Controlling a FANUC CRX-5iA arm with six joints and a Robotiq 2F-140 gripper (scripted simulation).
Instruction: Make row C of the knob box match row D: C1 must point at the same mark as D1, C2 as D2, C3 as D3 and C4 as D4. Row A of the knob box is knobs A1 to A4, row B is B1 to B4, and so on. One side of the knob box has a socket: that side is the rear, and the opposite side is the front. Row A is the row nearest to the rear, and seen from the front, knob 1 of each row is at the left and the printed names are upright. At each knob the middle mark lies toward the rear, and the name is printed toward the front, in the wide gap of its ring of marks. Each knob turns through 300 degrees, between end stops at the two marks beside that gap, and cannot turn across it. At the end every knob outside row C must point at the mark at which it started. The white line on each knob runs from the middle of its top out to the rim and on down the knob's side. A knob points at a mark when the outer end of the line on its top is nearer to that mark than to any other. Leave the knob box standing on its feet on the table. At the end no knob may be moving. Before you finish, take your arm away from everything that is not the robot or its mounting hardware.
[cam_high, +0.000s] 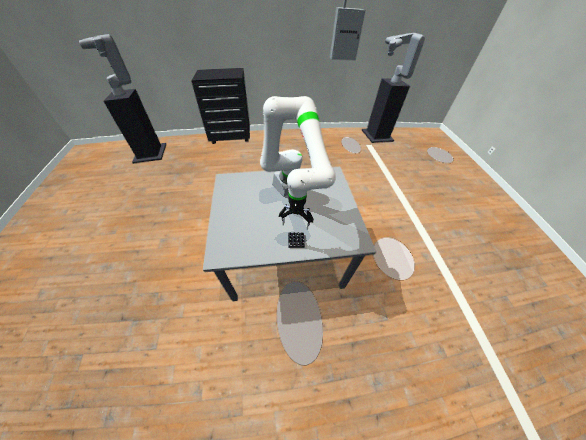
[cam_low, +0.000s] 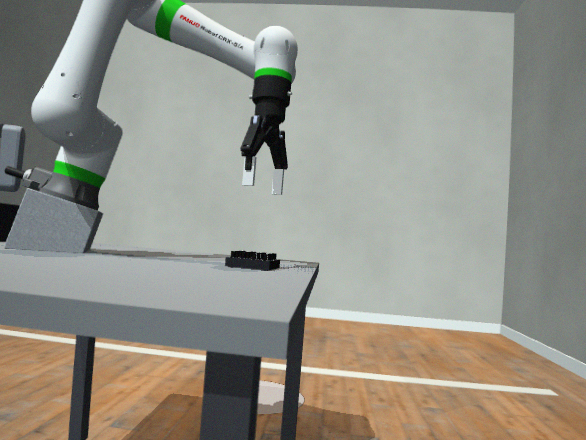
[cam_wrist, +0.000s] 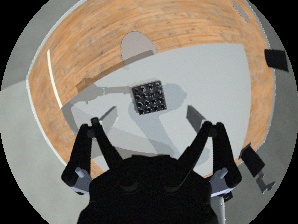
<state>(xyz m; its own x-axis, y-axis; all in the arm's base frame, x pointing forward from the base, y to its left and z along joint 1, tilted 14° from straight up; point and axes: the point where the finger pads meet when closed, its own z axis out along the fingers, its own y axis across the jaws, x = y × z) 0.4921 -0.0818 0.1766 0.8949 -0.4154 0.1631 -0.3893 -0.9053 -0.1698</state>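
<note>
While the gripper hung spread wide and empty, well above the bench, the knob box sat below it and slightly farther from the arm's base, near the bench's front edge. As I judged it, the coming move was mostly a straight descent; knob marks were too small to read.

Robot lab: bare grey walls, wood floor, spare arms on pedestals, drawer cabinet.
</note>
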